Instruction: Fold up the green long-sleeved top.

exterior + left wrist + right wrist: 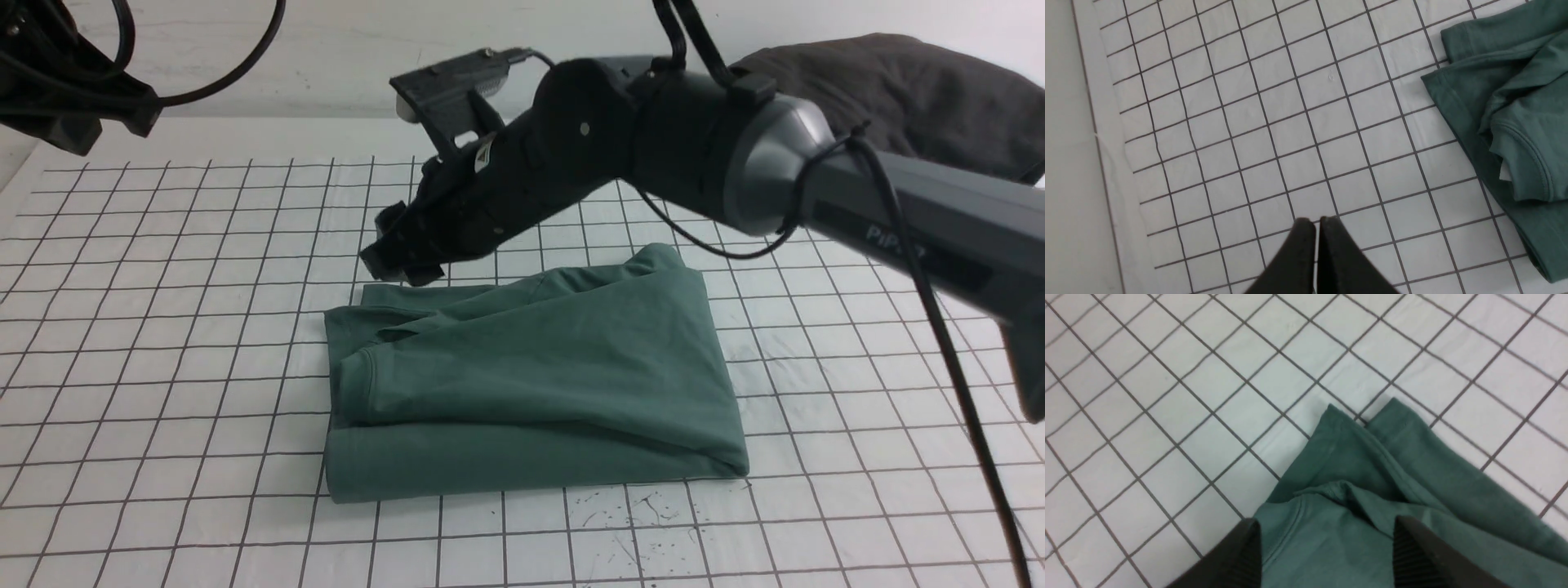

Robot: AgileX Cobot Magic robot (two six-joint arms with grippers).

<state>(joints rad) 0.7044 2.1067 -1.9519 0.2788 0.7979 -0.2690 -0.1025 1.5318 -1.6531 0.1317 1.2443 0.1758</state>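
Garment: the green long-sleeved top (531,384) lies flat on the gridded mat (163,367) as a compact, roughly rectangular stack of several layers.
Fold condition: the near edge of the top is straight and thick. A ribbed edge curls open at its left side, and its far edge ends in two loose points rather than one clean line.
Right gripper: the right gripper (400,261) hangs over the top's far-left corner with its jaws spread wide. The right wrist view shows the right gripper (1327,526) with green cloth below the gap and nothing pinched. I cannot tell whether its fingers (1241,555) touch the cloth.
Reason for stance: judged as either letting go of that corner or lining up to take it. That corner is the untidiest part of the top.
Left gripper: the left gripper (1316,222) hovers over bare mat, well apart from the top's left edge. Its jaws are pressed together and empty.
Reason for stance: judged as standing off so the right arm has room over the top.
Other cloth: a dark charcoal garment (898,90) sits beyond the top's far-right side, well apart from it and not part of this job.
Stage of task: judged near completion, with only tidying of the top's far edge plausibly outstanding.
Risk: a snag on the top's uppermost layer would drag the stack open.
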